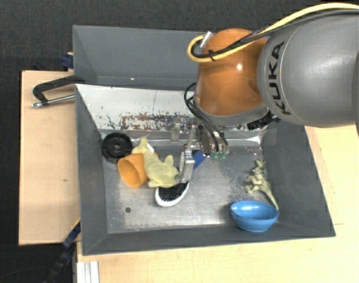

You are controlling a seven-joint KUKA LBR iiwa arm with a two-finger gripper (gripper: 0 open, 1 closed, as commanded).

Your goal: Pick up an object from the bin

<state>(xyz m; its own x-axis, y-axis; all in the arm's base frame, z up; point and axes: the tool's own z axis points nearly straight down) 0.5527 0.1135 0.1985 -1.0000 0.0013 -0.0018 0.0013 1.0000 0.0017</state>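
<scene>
Blue bowl [254, 215] front right, well apart. Black brush [171, 193] mid-bin. Tool [186, 167] just above its far end, beside yellow toy [158, 168]. Opening: cannot tell; nothing visibly held. Risk: yellow toy snags, brush slips sideways.

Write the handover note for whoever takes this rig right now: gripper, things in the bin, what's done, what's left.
Gripper: low over the middle of the bin, beside the yellow soft toy and just above the black-and-white brush. No hold on anything can be seen.
Other things: orange cup on its side and black round piece toward the view's left; pale toy dinosaur and blue bowl toward its right.
Done: the arm is down in the bin; nothing is lifted.
Left: grasp one thing, probably the brush or the yellow toy, and raise it clear.
</scene>
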